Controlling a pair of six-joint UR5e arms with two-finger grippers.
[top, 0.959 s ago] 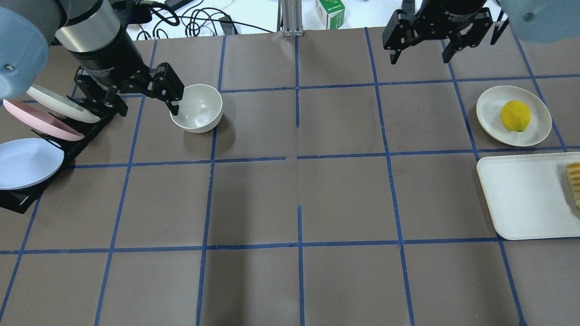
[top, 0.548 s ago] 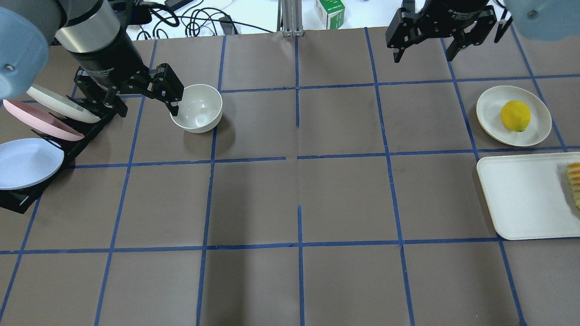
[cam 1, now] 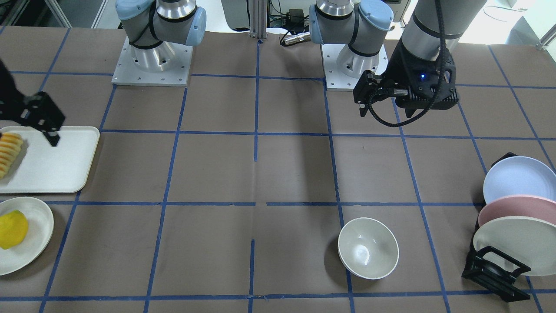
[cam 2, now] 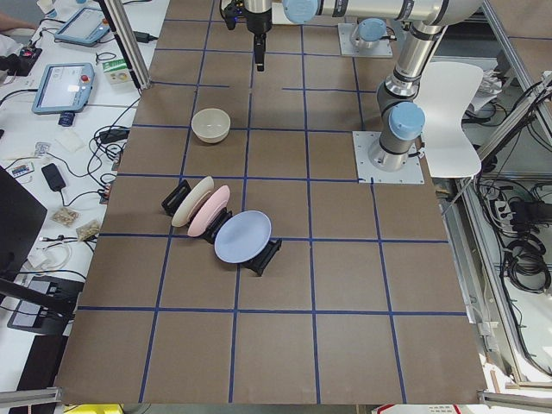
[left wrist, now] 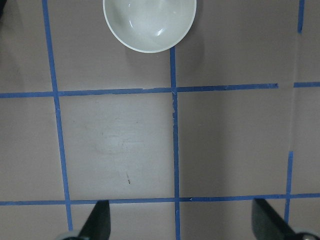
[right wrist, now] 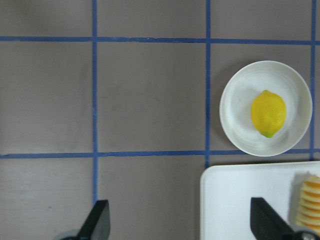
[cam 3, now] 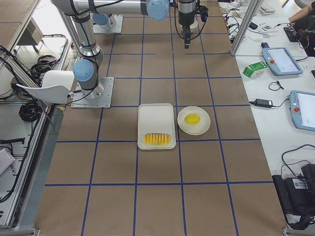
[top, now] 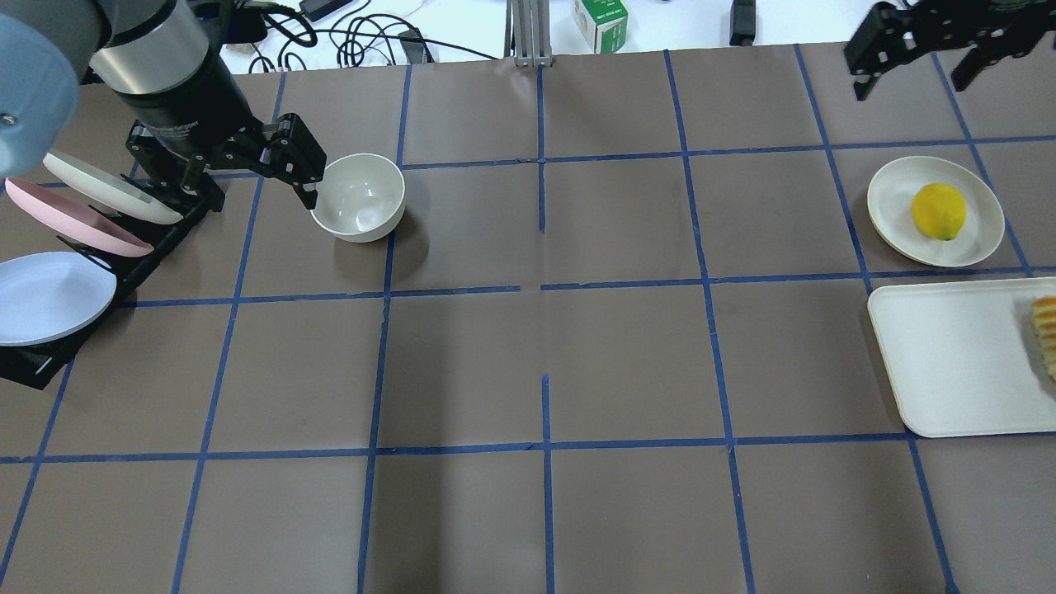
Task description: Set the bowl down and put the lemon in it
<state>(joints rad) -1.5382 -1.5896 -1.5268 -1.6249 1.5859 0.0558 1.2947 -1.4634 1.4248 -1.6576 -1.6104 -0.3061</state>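
Centre right gripper (right wrist: 182, 222) (spread, empty) over lemon (right wrist: 268, 113); close across short axis. Keep left gripper (left wrist: 180, 220), also spread, off bowl (left wrist: 149, 22).

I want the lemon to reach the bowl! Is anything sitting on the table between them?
No, nothing visible stands between them. The lemon lies on its plate, the bowl stands far across, and only bare table lies between.

The bowl (top: 358, 198) gleams glossy inside; the brown table (top: 627, 363) looks matt.
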